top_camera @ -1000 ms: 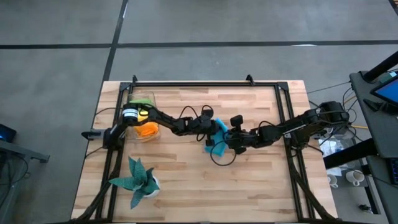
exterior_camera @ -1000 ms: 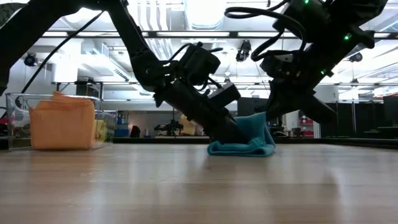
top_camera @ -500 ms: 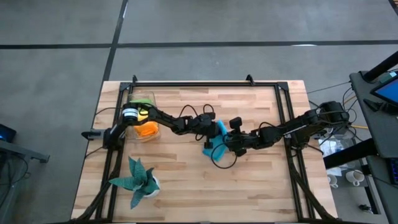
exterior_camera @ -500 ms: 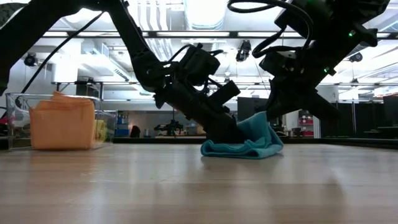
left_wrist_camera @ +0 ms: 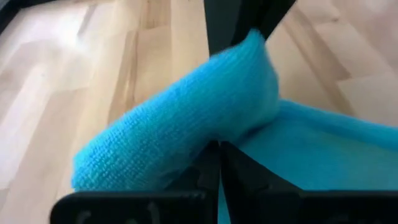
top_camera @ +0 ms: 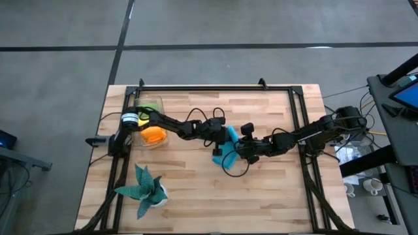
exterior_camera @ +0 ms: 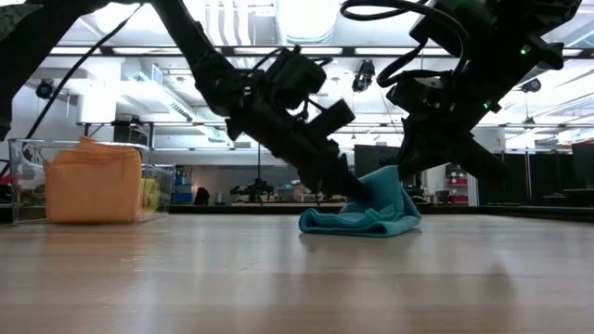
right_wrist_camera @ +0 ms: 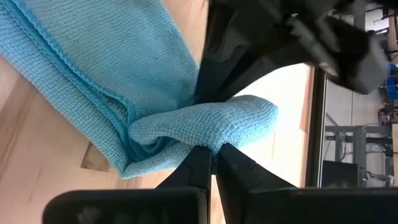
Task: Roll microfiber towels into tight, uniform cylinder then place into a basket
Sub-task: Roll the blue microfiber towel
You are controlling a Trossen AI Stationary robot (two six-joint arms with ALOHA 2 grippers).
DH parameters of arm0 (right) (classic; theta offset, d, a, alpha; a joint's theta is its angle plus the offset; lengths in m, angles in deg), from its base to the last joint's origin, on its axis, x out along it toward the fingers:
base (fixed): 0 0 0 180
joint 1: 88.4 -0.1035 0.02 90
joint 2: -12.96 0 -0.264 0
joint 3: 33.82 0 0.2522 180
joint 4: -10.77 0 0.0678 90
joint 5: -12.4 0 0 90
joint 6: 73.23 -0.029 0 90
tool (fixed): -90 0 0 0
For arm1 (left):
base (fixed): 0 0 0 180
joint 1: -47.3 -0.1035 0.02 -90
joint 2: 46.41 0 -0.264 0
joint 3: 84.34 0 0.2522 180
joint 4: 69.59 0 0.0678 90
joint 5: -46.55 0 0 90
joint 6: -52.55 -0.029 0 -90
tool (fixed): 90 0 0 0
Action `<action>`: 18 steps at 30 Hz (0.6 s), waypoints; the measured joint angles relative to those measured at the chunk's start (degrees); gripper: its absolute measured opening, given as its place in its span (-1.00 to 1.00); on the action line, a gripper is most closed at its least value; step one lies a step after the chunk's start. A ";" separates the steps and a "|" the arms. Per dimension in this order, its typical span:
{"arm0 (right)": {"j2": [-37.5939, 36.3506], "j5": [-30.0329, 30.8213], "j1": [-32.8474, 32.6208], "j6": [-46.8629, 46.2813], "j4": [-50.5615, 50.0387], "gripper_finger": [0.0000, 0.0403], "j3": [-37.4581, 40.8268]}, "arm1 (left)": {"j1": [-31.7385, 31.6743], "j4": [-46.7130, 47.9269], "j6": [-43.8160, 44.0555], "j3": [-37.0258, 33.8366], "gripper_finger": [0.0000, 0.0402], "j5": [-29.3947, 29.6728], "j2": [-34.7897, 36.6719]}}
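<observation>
Two grippers are met at the middle of the table (top_camera: 261, 189), where the blue towel (top_camera: 228, 142) lies partly bunched on the wood. Broad bare wood is left toward the near edge and the near right corner, and more along the far edge inside the black metal frame (top_camera: 215, 87). The near left corner is taken by the plant (top_camera: 145, 188) in its white pot. At the far left corner the basket (top_camera: 151, 124) is seen, with the orange towel (top_camera: 154, 135) inside it and the lime green towel (top_camera: 149, 106) and yellow towel (top_camera: 149, 119) beside that. The left gripper (left_wrist_camera: 219, 163) is clamped on a raised fold of the blue towel at its left side, fingers pressed together on the cloth. The right gripper (right_wrist_camera: 214, 152) is likewise closed on a fold at the towel's right side. The towel's lower layers are seen resting on the table between both arms, well apart from the basket
</observation>
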 joint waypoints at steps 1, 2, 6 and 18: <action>0.00 0.00 0.00 0.01 0.00 -0.96 0.00 | 0.07 0.26 0.30 0.00 -1.00 -0.02 0.35; 0.00 0.01 0.00 0.03 0.00 -0.96 0.00 | 0.14 1.30 0.38 0.00 -1.00 -0.06 1.09; 0.00 0.02 0.00 0.24 -0.03 -0.96 0.04 | 0.66 7.35 0.46 -0.11 -1.00 -0.07 3.75; 0.11 1.83 -2.48 4.52 -3.04 -0.96 -1.01 | 5.50 3.41 7.15 -7.61 -1.00 -1.71 5.50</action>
